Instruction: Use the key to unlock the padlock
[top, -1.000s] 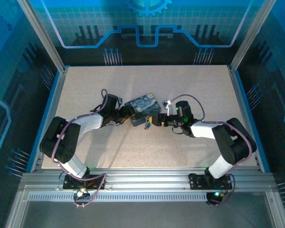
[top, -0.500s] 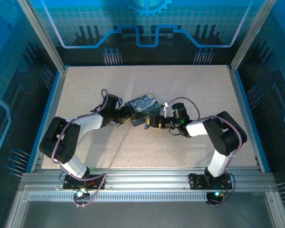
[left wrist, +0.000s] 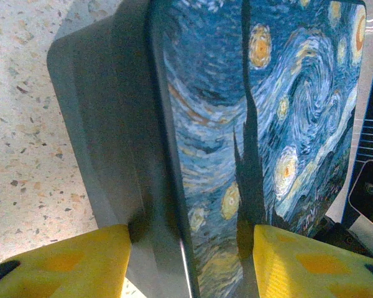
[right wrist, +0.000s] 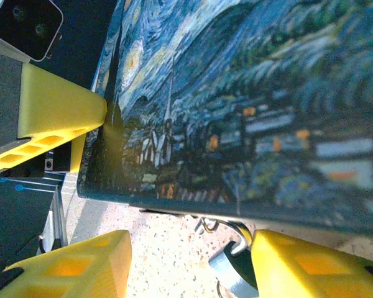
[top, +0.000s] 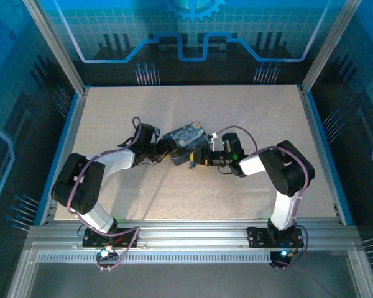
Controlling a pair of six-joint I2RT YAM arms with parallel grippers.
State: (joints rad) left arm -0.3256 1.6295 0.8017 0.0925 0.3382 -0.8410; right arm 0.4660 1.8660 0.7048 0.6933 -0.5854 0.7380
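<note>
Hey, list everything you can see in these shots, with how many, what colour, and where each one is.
tin: one, blue with swirling night-sky painting, mid-table
padlock: one, blue with a silvery shackle, under the tin's edge
table: one, speckled beige, beneath everything
arms: two, black and white, reaching in from the near edge
left hand: one, yellow fingers, clamped on the tin
right hand: one, yellow fingers, open either side of the padlock

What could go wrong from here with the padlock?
The padlock sits off-centre, close to one finger of the open right gripper; closing may knock it aside. The left gripper holds the painted tin by one end; a push could twist it loose.
</note>
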